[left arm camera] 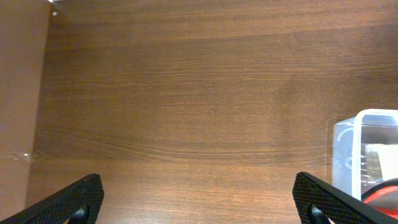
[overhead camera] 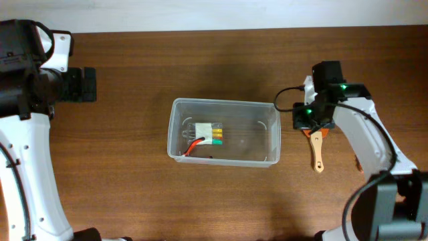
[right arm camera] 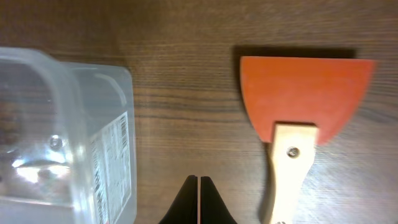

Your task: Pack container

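The container (overhead camera: 179, 127) is a clear plastic bin at the table's middle. Inside it lies a small white pack with coloured tips and a red cable (overhead camera: 208, 136). Its corner shows in the left wrist view (left arm camera: 348, 149) and its wall in the right wrist view (right arm camera: 99, 124). A scraper with an orange blade (right arm camera: 298, 93) and a wooden handle (overhead camera: 317, 152) lies flat on the table right of the bin. My right gripper (right arm camera: 198, 186) is shut and empty, above the table between the bin and the scraper. My left gripper (left arm camera: 199, 202) is open and empty, far left of the bin.
The wooden table (overhead camera: 134, 201) stretches on all sides of the bin. A pale wall edge (overhead camera: 200, 13) runs along the back. A small orange item (overhead camera: 357, 163) lies by the right arm.
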{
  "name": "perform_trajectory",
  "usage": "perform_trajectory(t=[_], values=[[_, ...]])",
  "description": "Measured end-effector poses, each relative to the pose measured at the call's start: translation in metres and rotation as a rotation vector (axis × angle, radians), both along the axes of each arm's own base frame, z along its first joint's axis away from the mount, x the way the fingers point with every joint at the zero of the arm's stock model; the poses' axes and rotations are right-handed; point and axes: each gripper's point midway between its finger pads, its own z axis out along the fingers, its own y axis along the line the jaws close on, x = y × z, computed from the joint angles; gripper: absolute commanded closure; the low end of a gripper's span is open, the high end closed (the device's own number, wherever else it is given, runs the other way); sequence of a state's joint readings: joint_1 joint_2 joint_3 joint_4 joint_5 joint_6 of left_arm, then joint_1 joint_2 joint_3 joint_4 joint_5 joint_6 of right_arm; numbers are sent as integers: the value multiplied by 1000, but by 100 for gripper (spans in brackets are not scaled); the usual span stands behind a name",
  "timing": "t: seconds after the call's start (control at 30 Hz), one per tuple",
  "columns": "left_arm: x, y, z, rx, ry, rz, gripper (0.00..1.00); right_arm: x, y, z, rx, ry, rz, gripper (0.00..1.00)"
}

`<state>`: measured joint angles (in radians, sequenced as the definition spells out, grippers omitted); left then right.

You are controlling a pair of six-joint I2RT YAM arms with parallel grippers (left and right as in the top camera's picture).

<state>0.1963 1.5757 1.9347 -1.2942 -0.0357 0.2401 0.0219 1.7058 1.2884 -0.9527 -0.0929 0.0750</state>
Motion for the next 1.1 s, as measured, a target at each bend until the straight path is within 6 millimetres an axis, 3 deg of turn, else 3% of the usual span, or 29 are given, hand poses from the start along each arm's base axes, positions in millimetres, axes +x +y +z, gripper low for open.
perform_trajectory(t=[0.37, 0.7, 1.1], values=[[6, -3, -9, -26, 20, -12, 1, -5, 23, -40, 120, 118, 78, 96], [6, -3, -9, -26, 20, -13, 1, -4, 54, -35, 231, 91, 202, 95], [6, -3, -9, -26, 20, -13, 1, 10, 61, -31, 261, 19, 240, 95]])
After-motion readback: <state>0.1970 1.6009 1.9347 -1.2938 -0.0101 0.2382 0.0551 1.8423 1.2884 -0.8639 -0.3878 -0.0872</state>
